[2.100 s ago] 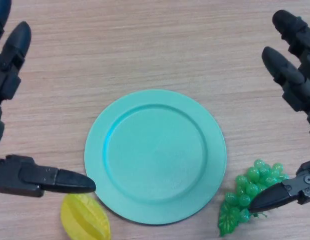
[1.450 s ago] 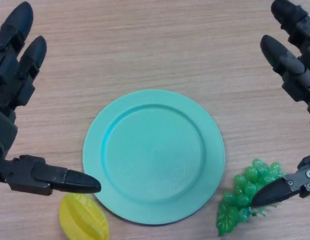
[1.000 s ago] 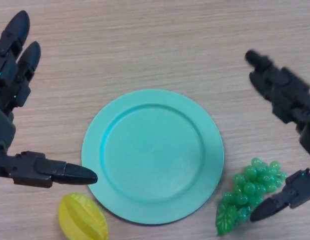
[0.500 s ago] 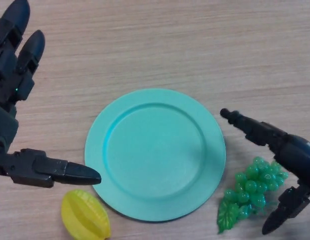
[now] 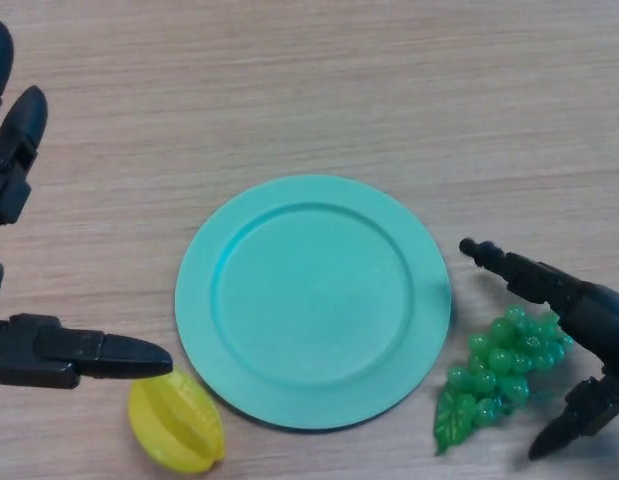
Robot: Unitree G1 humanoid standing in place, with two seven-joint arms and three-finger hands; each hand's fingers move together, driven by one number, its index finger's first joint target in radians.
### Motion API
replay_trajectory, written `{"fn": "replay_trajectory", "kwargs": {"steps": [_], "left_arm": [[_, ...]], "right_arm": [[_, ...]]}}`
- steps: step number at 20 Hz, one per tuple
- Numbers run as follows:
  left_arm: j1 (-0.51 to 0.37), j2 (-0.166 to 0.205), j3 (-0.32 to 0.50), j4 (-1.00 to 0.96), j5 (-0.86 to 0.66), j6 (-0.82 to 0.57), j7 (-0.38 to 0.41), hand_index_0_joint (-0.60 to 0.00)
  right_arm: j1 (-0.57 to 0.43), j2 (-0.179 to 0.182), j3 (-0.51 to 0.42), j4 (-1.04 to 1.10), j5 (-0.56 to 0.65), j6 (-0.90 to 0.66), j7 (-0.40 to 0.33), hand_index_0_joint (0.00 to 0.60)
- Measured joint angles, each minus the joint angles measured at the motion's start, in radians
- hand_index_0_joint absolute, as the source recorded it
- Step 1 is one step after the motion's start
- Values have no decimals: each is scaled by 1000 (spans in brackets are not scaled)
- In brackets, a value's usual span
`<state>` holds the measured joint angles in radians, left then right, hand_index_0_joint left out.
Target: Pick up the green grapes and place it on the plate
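Note:
The green grapes (image 5: 504,372) lie on the wooden table at the lower right, just right of the teal plate (image 5: 313,299), which holds nothing. My right hand (image 5: 589,318) is down at the grapes: its fingers reach along the bunch's far side and its thumb (image 5: 572,421) points in from the near right. The fingers are straight and spread around the bunch, not closed on it. My left hand (image 5: 29,352) is open at the left edge, its thumb pointing toward the plate.
A yellow star fruit (image 5: 176,428) lies at the lower left, just below my left thumb and next to the plate's rim. The wooden table (image 5: 319,90) stretches beyond the plate.
My right hand has come down from the upper right to the grapes, with fingers behind the bunch and thumb in front. The left hand has drifted slightly left. The grapes have hardly moved.

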<state>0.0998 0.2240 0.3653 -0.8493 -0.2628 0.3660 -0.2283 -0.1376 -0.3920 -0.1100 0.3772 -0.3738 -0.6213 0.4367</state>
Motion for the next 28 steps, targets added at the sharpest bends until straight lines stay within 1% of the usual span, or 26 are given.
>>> {"fn": "replay_trajectory", "kwargs": {"steps": [1, 2, 3, 5, 6, 7, 8, 9, 10, 11, 12, 13, 14, 15, 16, 17, 18, 19, 20, 22, 23, 24, 26, 27, 28], "left_arm": [[6, -5, 2, 0, 1, -4, 0, 0], [10, -11, 4, 1, 1, -7, 0, 0], [14, -14, 5, 1, 4, -16, 0, 0], [15, -16, 5, 1, 4, -25, 0, 0], [19, -20, 6, 1, 4, -35, 0, 0], [24, -24, 6, 1, 10, -43, 0, 0], [26, -24, 6, 1, 11, -45, 0, 0], [29, -24, 6, 2, 11, -46, 0, 0], [31, -24, 6, 2, 11, -47, 0, 0], [32, -25, 6, 4, 12, -48, 0, 0], [32, -26, 6, 5, 12, -48, 0, 0], [30, -27, 5, 8, 12, -48, 0, 0], [29, -27, 4, 10, 12, -49, 0, 0], [26, -27, 4, 10, 12, -49, 0, 0], [26, -27, 4, 11, 12, -49, 0, 0], [25, -27, 3, 12, 12, -49, 0, 0], [22, -27, 2, 16, 12, -49, 0, 0], [19, -27, 1, 18, 12, -49, 0, 0], [16, -26, 1, 18, 12, -49, 0, 0], [12, -23, 2, 18, 10, -49, 0, 0], [11, -23, 3, 18, 2, -49, 0, 0], [9, -22, 3, 18, 0, -49, 0, 0], [8, -19, 10, 22, -1, -53, 0, 0], [8, -19, 10, 41, -1, -70, 0, 0], [8, -19, 10, 50, -1, -72, 0, 0]], "right_arm": [[-23, 0, 8, 81, -26, -22, -53, 591], [-46, -5, 14, 167, -112, -118, -176, 600], [-69, -20, 26, 209, -193, -200, -254, 600], [-91, -47, 37, 227, -252, -221, -277, 600], [-91, -51, 37, 233, -255, -221, -289, 600], [-88, -53, 37, 233, -250, -221, -283, 600], [-80, -55, 36, 226, -222, -220, -244, 600], [-48, -56, 34, 163, -86, -162, -83, 600], [-27, -54, 34, 115, -6, -100, 12, 600], [11, -40, 27, 8, 75, 58, 103, 600], [32, -24, 20, -64, 154, 202, 164, 600], [63, -9, 3, -192, 229, 400, 211, 600], [67, -4, -8, -268, 287, 520, 235, 600], [67, -4, -33, -335, 314, 553, 235, 600], [65, -3, -47, -416, 337, 637, 235, 600], [53, 0, -61, -527, 372, 762, 230, 600], [35, 3, -60, -578, 373, 806, 224, 600], [-1, 12, -42, -606, 368, 807, 193, 600], [-19, 21, -20, -639, 357, 819, 160, 600], [-75, 43, 57, -735, 354, 901, 148, 600], [-115, 64, 105, -751, 336, 912, 148, 600], [-134, 75, 136, -762, 319, 935, 148, 600], [-172, 111, 199, -780, 302, 999, 148, 600], [-198, 139, 231, -781, 249, 1019, 148, 600], [-216, 157, 245, -781, 216, 1031, 148, 600]]}}
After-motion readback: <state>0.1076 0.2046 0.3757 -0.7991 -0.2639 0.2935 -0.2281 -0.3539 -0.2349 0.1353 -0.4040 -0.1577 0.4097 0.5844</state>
